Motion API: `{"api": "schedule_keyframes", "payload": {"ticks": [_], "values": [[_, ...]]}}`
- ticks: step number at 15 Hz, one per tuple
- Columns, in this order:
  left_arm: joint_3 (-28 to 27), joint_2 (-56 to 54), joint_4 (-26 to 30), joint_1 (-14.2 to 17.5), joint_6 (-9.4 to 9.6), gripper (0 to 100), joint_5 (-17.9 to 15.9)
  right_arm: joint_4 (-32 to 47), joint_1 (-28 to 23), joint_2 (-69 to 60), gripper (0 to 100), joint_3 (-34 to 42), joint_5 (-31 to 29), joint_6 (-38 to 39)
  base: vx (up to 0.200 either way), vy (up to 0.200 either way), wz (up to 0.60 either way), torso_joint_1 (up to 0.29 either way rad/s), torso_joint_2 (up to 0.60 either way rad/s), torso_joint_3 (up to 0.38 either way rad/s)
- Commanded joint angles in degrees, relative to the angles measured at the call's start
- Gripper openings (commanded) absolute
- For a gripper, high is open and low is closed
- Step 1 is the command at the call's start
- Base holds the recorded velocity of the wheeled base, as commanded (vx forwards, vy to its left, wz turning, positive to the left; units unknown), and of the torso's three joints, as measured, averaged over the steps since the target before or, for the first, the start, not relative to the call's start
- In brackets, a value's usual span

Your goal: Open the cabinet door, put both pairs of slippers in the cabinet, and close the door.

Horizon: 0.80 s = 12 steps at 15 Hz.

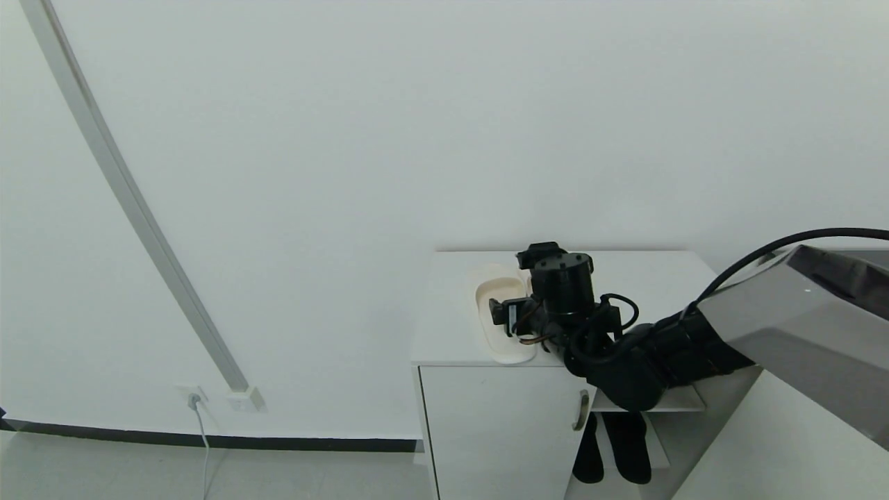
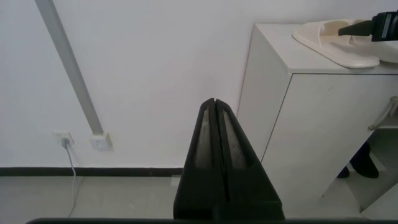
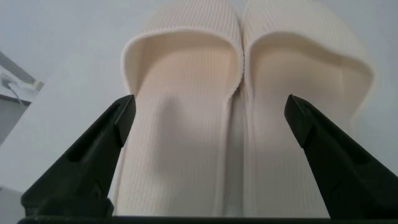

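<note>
A pair of cream slippers point(image 1: 503, 319) lies side by side on top of the white cabinet point(image 1: 444, 326). My right gripper point(image 1: 517, 316) hangs over them, open. In the right wrist view its fingers point(image 3: 93, 155) straddle the inner edges of both cream slippers point(image 3: 186, 124) without touching. The cabinet's left door point(image 1: 500, 423) is closed, with a handle point(image 1: 582, 410) at its edge. The right side stands open, and a pair of black slippers point(image 1: 618, 448) rests inside on a low shelf. My left gripper point(image 2: 215, 124) is shut on nothing, held in the air left of the cabinet point(image 2: 311, 137).
A wall socket with a white cable point(image 1: 194, 401) sits low on the wall to the left. A grey cable duct point(image 1: 139, 208) runs diagonally up the wall. Bare floor point(image 1: 278, 472) lies left of the cabinet.
</note>
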Motion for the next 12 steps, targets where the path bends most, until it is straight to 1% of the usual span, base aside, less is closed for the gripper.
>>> {"api": "schedule_keyframes", "payload": {"ticks": [1, 6, 10, 12], "values": [[0.00, 0.07, -0.01, 0.02, -0.04, 0, 0.03, 0.00, -1.21, 4.00, 100, -3.59, -0.03, -0.99, 0.000, 0.000, 0.00, 0.000, 0.00, 0.000], [0.00, 0.07, -0.01, 0.02, -0.04, 0, -0.05, 0.53, -2.70, 7.78, 100, -10.09, 0.59, -2.84, 0.000, 0.000, 0.00, 0.000, 0.00, 0.000], [0.00, 0.07, -0.01, 0.02, -0.04, 0, -0.05, 4.39, -3.50, 8.57, 100, -14.57, 2.26, -3.19, 0.000, 0.000, 0.00, 0.000, 0.00, 0.000], [0.00, 0.07, -0.01, 0.02, -0.04, 0, -0.05, 4.75, -3.50, 9.36, 100, -15.80, 2.26, -3.19, 0.000, 0.000, 0.00, 0.000, 0.00, 0.000]]}}
